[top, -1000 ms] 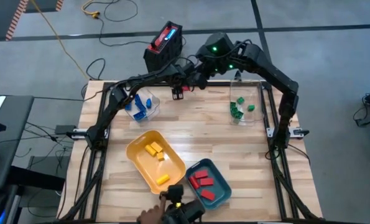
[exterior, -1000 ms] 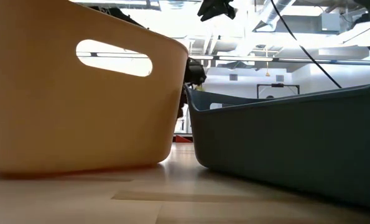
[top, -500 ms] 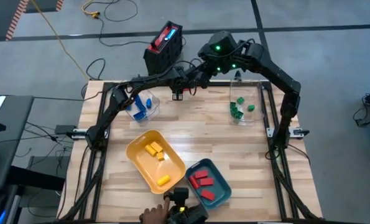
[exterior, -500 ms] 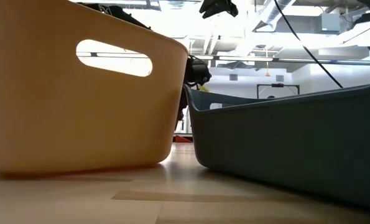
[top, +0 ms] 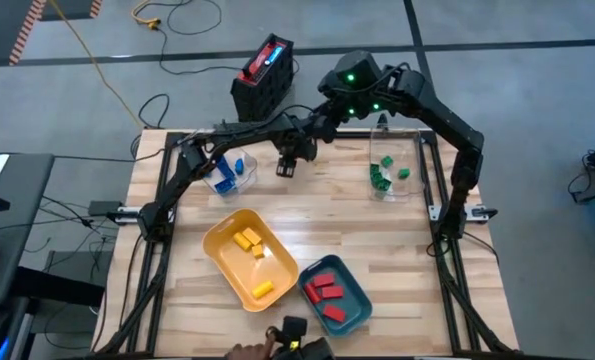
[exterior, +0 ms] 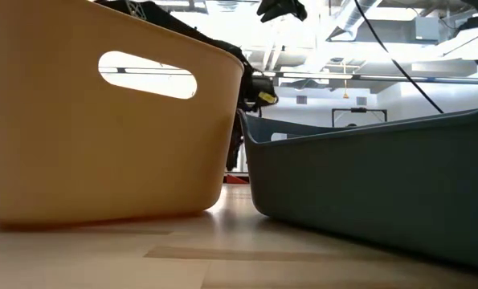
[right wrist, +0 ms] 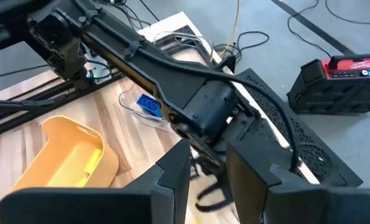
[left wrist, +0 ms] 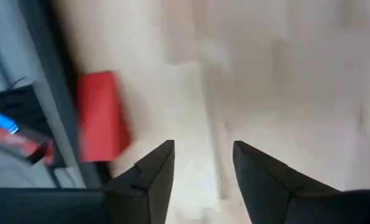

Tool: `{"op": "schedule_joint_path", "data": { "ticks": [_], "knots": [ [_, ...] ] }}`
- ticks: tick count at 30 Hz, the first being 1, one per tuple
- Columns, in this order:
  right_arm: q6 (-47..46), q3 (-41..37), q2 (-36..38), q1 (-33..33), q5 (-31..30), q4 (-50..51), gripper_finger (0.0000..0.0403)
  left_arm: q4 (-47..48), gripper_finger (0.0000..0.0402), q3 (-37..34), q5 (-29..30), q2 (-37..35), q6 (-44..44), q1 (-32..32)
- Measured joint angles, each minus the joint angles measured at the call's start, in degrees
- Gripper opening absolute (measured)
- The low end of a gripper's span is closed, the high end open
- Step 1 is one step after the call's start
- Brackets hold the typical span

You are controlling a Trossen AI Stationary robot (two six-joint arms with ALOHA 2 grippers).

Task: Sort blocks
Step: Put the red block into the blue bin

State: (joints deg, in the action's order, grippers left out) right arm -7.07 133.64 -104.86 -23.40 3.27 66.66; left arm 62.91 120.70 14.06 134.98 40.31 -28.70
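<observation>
The left gripper (left wrist: 203, 147) was held low over the back of the worktop (top: 327, 215), between the two clear containers. Its fingers (left wrist: 152, 168) were seen parted to a middling width, with nothing between them but bare wood. One red block (left wrist: 101, 124) was seen lying on the worktop just beside the left fingers, outside their gap and close to the worktop's back edge.

The right gripper (right wrist: 203, 155) was held higher up, above the left arm's wrist at the back of the worktop. Its fingers (right wrist: 172, 171) were seen narrowly parted, and nothing was gripped between them.

The other blocks were found sorted by colour. Yellow blocks (top: 248, 240) were seen lying in the yellow tray (top: 217, 255) at the front of the worktop, and red blocks (top: 324, 287) in the teal tray (top: 362, 300) just beside it. Blue blocks (top: 227, 170) were seen in the clear container (top: 239, 178) at the back left, and green blocks (top: 380, 174) in the clear container (top: 407, 185) at the back right.
</observation>
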Motion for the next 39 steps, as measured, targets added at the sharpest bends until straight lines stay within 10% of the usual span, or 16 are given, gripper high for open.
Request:
{"op": "schedule_joint_path", "data": {
  "ticks": [9,39],
  "knots": [
    [-0.39,0.0,0.0,0.83,0.0,0.39,0.012,-11.26,0.0148,0.64,13.3,0.02,-8.0,-0.98],
    [-0.77,0.0,0.02,1.11,-0.02,-1.14,0.012,-14.8,0.0153,-0.43,6.65,2.29,-2.22,-4.72]
  ]
}}
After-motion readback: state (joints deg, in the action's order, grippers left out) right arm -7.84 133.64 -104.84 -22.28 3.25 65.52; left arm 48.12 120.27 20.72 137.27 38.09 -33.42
